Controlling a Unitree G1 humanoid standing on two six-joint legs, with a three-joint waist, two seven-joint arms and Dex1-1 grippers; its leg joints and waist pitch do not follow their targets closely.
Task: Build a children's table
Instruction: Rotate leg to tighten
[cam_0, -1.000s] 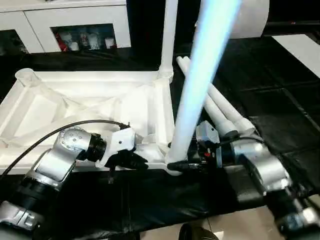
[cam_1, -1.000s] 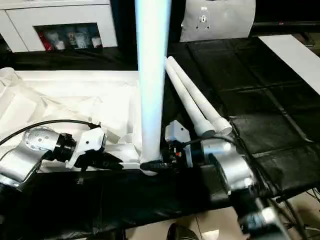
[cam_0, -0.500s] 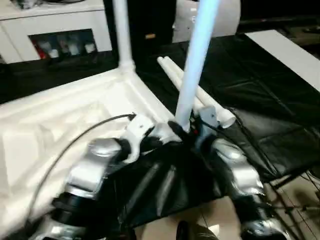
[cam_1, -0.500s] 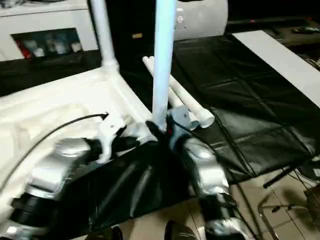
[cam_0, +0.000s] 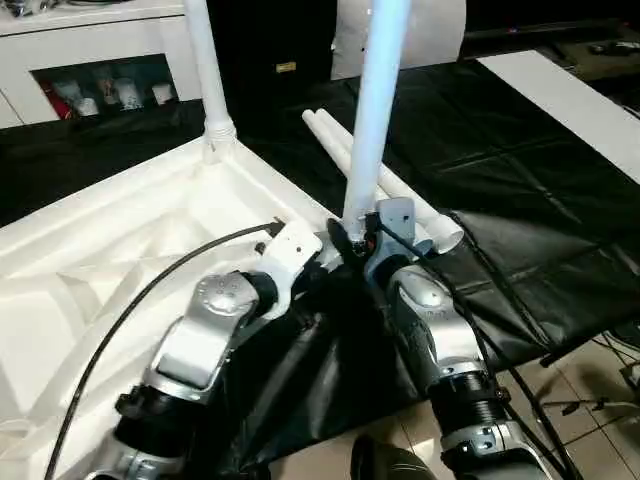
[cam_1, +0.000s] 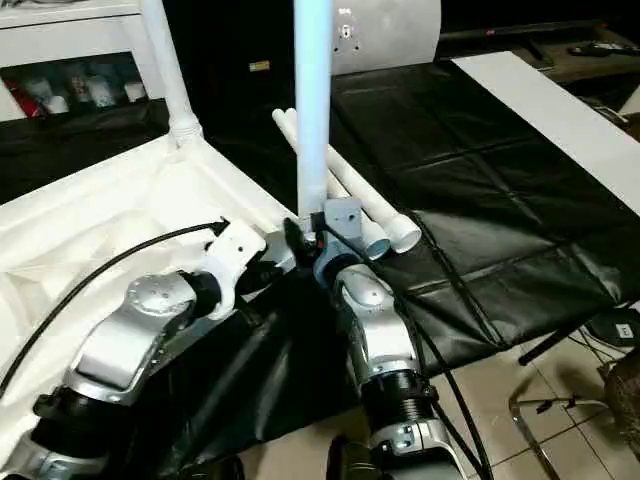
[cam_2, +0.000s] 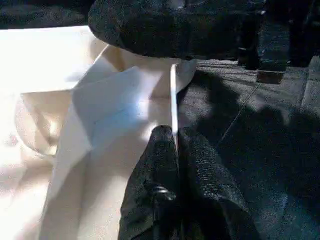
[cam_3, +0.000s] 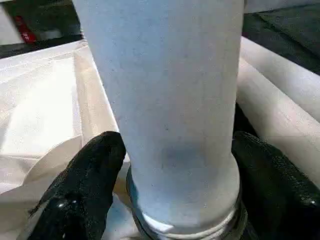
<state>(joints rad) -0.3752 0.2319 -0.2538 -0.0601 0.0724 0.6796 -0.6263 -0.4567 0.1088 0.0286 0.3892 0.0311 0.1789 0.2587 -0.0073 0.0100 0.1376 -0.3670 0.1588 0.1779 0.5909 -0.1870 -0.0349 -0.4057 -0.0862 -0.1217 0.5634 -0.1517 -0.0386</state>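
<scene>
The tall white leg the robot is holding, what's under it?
Under the upright leg a grey threaded ring shows, above the upside-down tabletop's corner. The right gripper's black fingers sit on both sides. The socket below is hidden.

No readable txt, nos. or brands anywhere. Small yellowish label (cam_0: 286, 68) on the dark panel at the back, too small to read. Dark marks (cam_1: 344, 24) on the grey-white cushion-like panel, also illegible.

two loose legs (cam_0: 395, 185) crowd the upright leg (cam_0: 375, 120); black mat (cam_0: 520, 170) beyond lies open.
</scene>
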